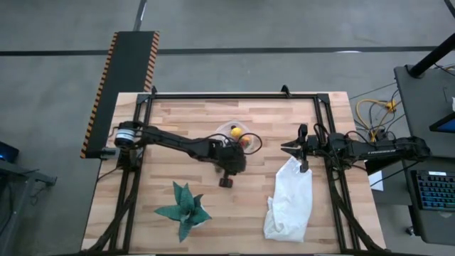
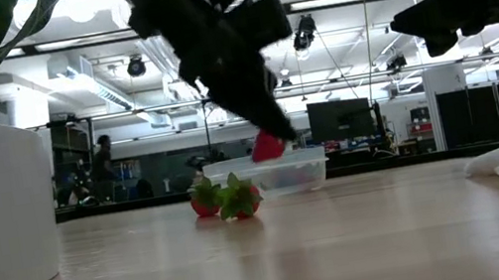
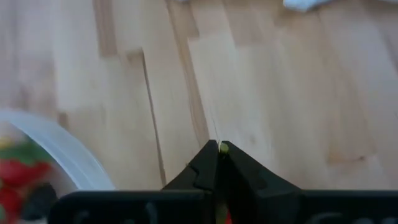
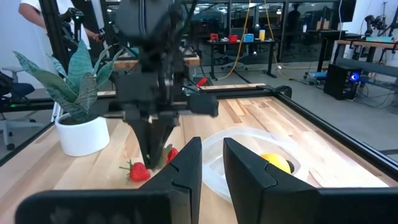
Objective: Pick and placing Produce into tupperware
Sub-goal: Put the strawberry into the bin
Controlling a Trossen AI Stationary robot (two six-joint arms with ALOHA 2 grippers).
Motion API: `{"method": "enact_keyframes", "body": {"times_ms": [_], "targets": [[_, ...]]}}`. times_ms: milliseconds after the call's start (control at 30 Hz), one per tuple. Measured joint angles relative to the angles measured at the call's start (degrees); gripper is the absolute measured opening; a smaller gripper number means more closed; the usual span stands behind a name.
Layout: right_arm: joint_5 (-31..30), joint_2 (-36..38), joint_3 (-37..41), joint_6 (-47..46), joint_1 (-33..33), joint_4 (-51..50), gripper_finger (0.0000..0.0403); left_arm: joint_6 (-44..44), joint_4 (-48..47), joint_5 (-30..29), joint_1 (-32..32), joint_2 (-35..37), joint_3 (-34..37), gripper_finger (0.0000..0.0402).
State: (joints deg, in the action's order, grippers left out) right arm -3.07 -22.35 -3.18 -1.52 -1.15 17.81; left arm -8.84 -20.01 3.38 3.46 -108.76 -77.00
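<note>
Left end effector (image 2: 268, 142) pinches a strawberry (image 2: 267, 146) beside the tub (image 2: 270, 173); light, slippery; take it mid-body. Right end effector (image 4: 211, 163) spread.

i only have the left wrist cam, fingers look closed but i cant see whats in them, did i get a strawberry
Observer: Yes. In the low view a red strawberry sits pinched at the tip of the left gripper, raised off the table.
Operator: is any more produce out on the wood
Observer: Two more strawberries lie on the table beside the clear tupperware.
Operator: is the right arm in my way
Observer: No. The right gripper hangs with its fingers open over the end of the white cloth bag, apart from the tupperware.
</note>
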Motion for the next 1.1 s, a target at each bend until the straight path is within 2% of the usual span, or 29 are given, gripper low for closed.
{"method": "enact_keyframes", "body": {"times_ms": [167, 333, 767, 1100], "targets": [[0.0, 0.0, 0.02, 0.0, 0.0, -0.01, 0.0059, -3.87, 0.18, -2.13, -0.73, 1.89, -2.14, 0.0], [0.0, 0.0, 0.02, -0.02, 0.0, 0.06, 0.0059, -5.07, 0.05, -4.39, -4.18, 3.5, -2.66, 0.0], [0.0, 0.0, 0.02, -0.39, 0.0, 0.02, 0.0059, -4.61, -2.43, -3.47, -14.19, 3.48, -1.67, 0.0], [0.0, 0.02, 0.02, -0.09, 0.0, -0.01, 0.0059, -3.34, -1.57, -0.63, -16.0, 3.37, 3.45, 0.0]]}}
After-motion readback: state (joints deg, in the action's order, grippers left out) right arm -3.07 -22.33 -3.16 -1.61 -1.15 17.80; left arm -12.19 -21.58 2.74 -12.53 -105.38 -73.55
